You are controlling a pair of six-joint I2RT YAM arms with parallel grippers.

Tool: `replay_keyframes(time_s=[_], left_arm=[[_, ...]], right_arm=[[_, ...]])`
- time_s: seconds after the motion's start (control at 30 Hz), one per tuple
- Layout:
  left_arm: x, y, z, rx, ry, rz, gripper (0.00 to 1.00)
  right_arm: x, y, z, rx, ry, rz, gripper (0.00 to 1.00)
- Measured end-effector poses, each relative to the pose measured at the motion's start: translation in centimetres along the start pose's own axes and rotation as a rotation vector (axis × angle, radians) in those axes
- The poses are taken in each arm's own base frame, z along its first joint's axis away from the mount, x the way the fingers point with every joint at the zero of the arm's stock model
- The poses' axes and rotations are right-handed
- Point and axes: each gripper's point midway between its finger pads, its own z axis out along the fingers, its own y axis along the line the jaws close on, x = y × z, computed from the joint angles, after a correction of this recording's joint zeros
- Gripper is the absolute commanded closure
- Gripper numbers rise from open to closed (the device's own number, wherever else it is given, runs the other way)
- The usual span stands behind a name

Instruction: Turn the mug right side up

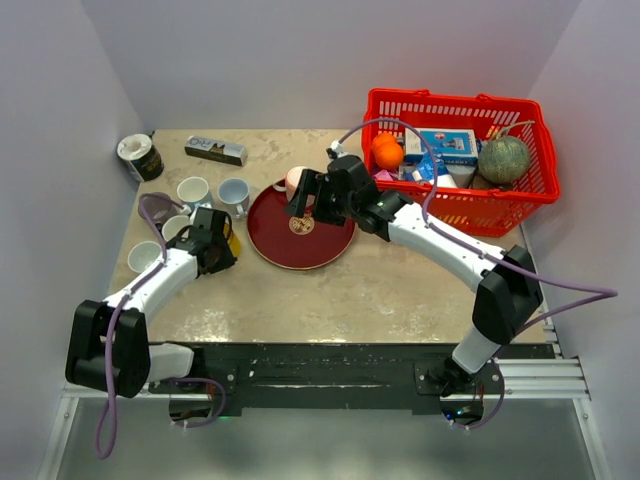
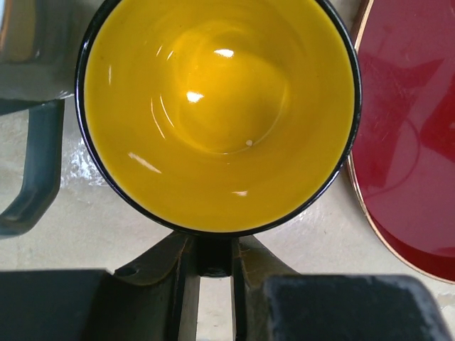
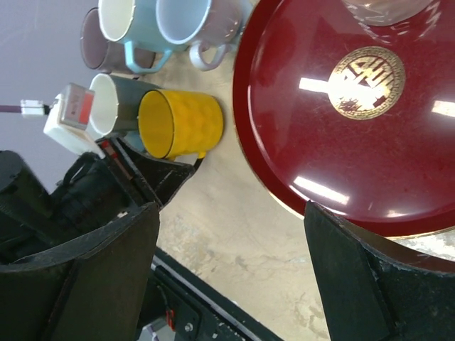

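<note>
Since the left gripper (image 2: 213, 249) pinches what looks like the handle of the yellow mug (image 2: 217, 114), we find the mug directly ahead of its fingers, mouth and long axis pointing back at that wrist (the right gripper (image 3: 231, 213), jaws spread, hangs farther off). We can read nothing on the gold seal (image 3: 367, 78) of the red plate (image 3: 320, 156).
</note>
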Motion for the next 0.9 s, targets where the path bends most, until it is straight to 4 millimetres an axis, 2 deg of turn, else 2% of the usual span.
replay_keyframes(time_s=[0.03,0.1,0.13,0.23,0.4,0.53,0.67,0.8,0.9], left_arm=[[-0.1,0.0,0.1,0.001,-0.005,-0.001,0.71],[-0.2,0.0,0.2,0.000,-0.013,0.003,0.61],[-0.2,0.0,0.3,0.001,-0.017,0.005,0.51],[-0.5,-0.1,0.3,0.006,-0.031,0.016,0.41],[-1.2,-0.3,-0.6,0.025,-0.066,0.012,0.33],[-1.8,-0.5,-1.7,0.051,-0.097,0.005,0.30],[-2.8,-1.2,-3.6,0.108,-0.137,-0.001,0.28],[-4.6,-2.5,-6.6,0.192,-0.199,-0.007,0.26],[-5.9,-3.3,-8.6,0.250,-0.246,-0.011,0.26]], right_arm=[[0.0,-0.3,0.2,0.011,-0.003,0.000,0.14],[0.1,-0.8,0.5,0.031,-0.005,0.000,0.14],[0.1,-1.1,0.8,0.046,-0.010,-0.001,0.14],[0.3,-2.4,1.9,0.094,-0.017,0.000,0.14],[0.5,-5.1,4.1,0.201,-0.043,0.009,0.14],[0.0,-6.0,5.1,0.267,-0.101,0.026,0.14],[-1.1,-4.4,5.8,0.285,-0.184,0.052,0.14],[-1.9,-2.2,7.3,0.277,-0.252,0.097,0.15],[-2.1,-1.7,8.8,0.291,-0.285,0.145,0.15]])
